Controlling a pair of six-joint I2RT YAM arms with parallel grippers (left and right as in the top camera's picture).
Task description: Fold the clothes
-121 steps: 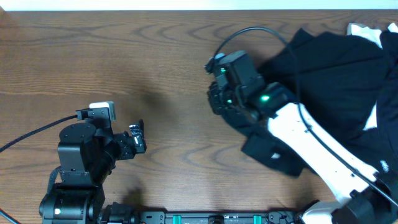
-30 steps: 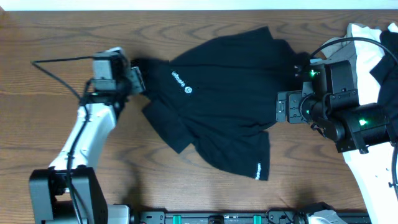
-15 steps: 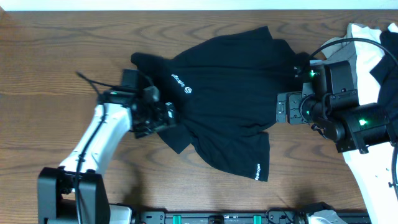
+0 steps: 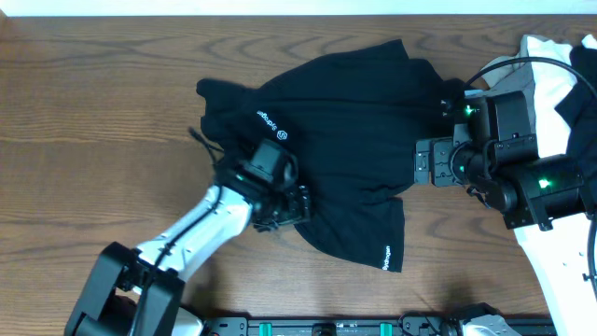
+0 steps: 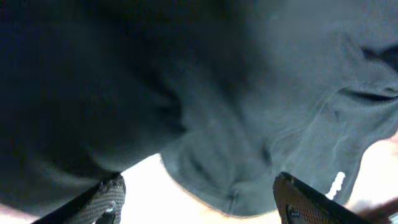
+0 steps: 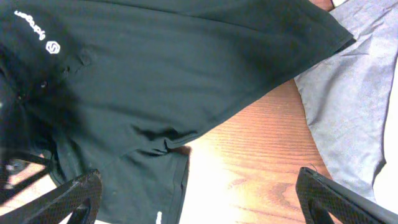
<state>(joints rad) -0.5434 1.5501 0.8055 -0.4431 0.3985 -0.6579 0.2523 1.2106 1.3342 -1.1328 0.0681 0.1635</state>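
Black shirt (image 4: pixel 354 131): 1, spread | grey garment (image 6: pixel 360 106): 1 | left gripper (image 5: pixel 202 194), right gripper (image 6: pixel 199 190): both wide apart, empty

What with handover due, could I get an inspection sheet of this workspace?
Surface: wooden table.
Job's things: black shirt spread out, rumpled, logo up; grey garment and white garment at right.
Clutter: nothing seen.
Grippers: left gripper open, low over the shirt's near edge; right gripper open, above the shirt's right edge.
Cables: black cable looping over the right arm.
Surroundings: white strip beyond the table's far edge.
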